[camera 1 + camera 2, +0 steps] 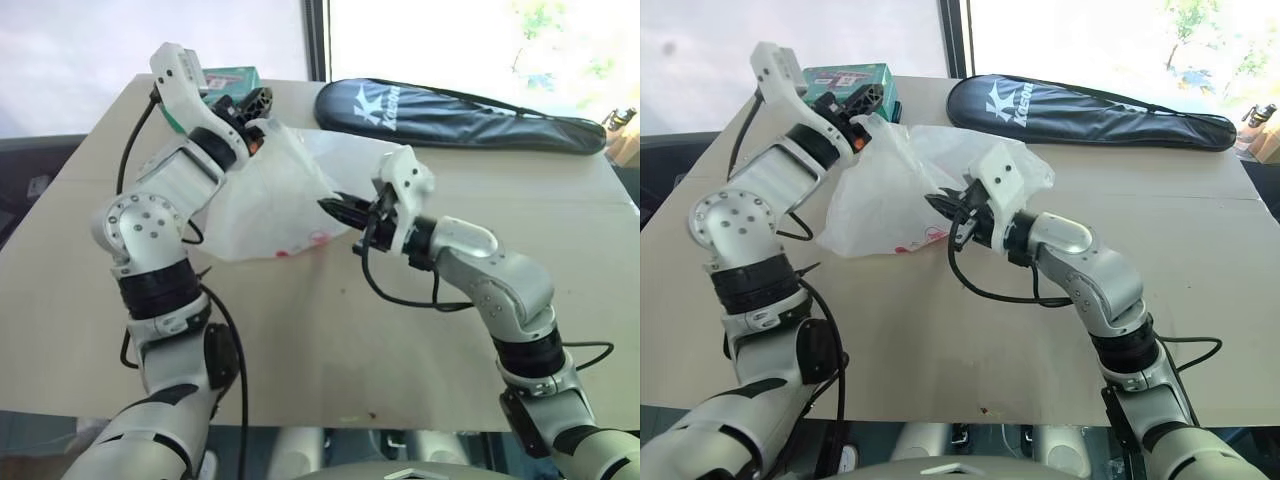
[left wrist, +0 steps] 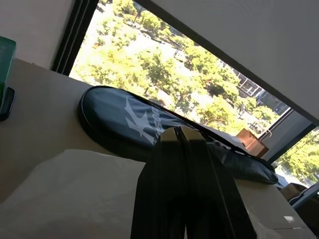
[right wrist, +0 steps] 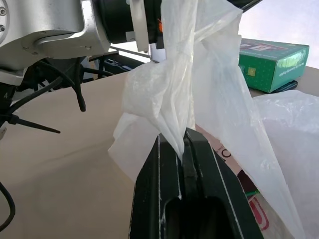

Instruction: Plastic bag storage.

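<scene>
The plastic bag [image 1: 270, 200], thin, crinkly and translucent white with red print near its bottom, is stretched above the beige table [image 1: 350, 340] between my two grippers. At the bag's upper end, my left gripper [image 1: 255, 105] is shut on a gathered corner, and its two black fingers [image 2: 172, 149] are pressed together in the left wrist view. My right gripper [image 1: 330, 207] is shut on the bag's lower right side. The right wrist view shows a fold of the film [image 3: 169, 114] pinched between the right gripper's black fingers [image 3: 199, 164].
A long black racket cover [image 1: 450, 115] lies across the far right of the table. A green box [image 1: 855, 78] stands at the far edge, just behind the left gripper. The table's near edge runs close to my body.
</scene>
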### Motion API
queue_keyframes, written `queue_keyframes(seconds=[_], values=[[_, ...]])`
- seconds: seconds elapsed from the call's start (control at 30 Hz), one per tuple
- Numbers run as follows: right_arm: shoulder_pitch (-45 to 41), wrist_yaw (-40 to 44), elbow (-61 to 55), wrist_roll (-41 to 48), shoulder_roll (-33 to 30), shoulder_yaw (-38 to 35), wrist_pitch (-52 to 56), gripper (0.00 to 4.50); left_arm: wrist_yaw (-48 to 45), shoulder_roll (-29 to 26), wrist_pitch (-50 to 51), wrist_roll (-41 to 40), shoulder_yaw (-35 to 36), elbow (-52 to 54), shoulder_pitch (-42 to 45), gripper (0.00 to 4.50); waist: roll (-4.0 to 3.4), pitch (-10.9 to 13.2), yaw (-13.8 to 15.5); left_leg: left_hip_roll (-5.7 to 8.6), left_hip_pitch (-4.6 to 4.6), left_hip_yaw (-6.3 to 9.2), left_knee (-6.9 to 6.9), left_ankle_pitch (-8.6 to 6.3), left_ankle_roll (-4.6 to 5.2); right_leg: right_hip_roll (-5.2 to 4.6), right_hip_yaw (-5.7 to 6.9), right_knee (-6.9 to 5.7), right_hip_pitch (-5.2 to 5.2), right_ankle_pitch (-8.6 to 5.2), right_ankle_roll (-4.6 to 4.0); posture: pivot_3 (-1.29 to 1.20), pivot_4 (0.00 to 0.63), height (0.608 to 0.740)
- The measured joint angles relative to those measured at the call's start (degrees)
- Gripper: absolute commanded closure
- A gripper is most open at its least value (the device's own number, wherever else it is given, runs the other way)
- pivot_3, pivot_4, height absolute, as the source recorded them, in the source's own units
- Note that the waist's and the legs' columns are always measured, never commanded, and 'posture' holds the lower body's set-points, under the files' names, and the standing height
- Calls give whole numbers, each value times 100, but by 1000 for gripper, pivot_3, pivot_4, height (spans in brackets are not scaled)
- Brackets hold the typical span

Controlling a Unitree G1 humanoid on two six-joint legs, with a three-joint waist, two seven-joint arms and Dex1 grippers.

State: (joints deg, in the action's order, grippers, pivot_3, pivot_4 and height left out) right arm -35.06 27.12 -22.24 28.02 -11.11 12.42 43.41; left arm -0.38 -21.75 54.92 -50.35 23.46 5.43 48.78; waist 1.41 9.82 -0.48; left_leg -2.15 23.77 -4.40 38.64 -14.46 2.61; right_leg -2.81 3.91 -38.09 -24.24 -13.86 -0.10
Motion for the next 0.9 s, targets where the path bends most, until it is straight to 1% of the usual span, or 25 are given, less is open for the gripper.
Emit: queue_keyframes(seconds=[0.1,0.13,0.2,0.23,0.37,0.43,0.57,0.67,0.73,0.83,0.9], values=[[-15,-199,166,-26,143,-173,-11,4500,-249,-243,185,-164,9,4,-88,4461,0,0,-8,-1,0,0,0,0,0,0,0,-1,0,0,0,0,150,740],[-129,-358,389,-27,271,-324,-36,4500,-545,-563,401,-297,-54,26,-213,4461,0,0,-34,-2,-2,-4,0,0,-1,1,-3,-2,-1,0,0,0,150,740],[-340,-452,607,-1,330,-539,-110,4500,-912,-895,648,-392,-211,68,-342,4461,-4,2,-34,-1,-3,-3,0,0,-1,2,-2,-4,-1,0,0,0,150,740],[-559,-455,727,105,367,-640,-125,4500,-1402,-1429,740,-335,-567,127,-526,4461,-4,3,-51,-3,-3,-5,-2,0,-2,7,-3,-2,-3,0,0,0,150,740],[-660,-342,859,348,367,-663,-124,4500,-2383,-2169,567,-66,-1102,288,-662,4461,-5,3,-10,0,0,0,-10,0,-2,0,2,7,-2,-1,-2,0,150,740],[-662,-288,884,413,366,-660,-124,4500,-2650,-2321,359,102,-1239,293,-705,4461,-5,3,-13,3,0,-4,-10,-1,0,-6,-1,8,-1,0,0,0,150,740],[-661,-190,877,664,279,-676,-92,4500,-2717,-2319,-106,539,-1298,266,-731,4461,-4,3,-10,1,0,0,-10,0,0,-3,1,5,-2,-1,-1,0,150,740],[-495,224,474,944,-188,-661,132,4500,-2248,-2038,-337,935,-1273,55,-544,4461,-3,3,34,2,3,2,-8,-1,2,-5,3,8,-1,0,0,0,150,740],[-284,561,121,1230,-371,-533,314,4500,-1958,-1923,-478,1229,-1281,-107,-438,4461,-3,3,27,2,3,0,-9,-1,3,-3,0,8,-1,0,0,0,150,740],[-175,781,-171,1476,-501,-359,507,4500,-1752,-1657,-533,1348,-1281,-140,-318,4461,-4,3,12,0,3,-1,-9,-1,2,-1,-1,7,-2,0,0,0,150,740],[-175,781,-231,1500,-528,-342,514,4500,-1755,-1614,-533,1416,-1311,-104,-312,4461,-2,2,-11,-1,1,-2,-7,-1,2,-1,-2,4,-2,0,0,0,150,740]])
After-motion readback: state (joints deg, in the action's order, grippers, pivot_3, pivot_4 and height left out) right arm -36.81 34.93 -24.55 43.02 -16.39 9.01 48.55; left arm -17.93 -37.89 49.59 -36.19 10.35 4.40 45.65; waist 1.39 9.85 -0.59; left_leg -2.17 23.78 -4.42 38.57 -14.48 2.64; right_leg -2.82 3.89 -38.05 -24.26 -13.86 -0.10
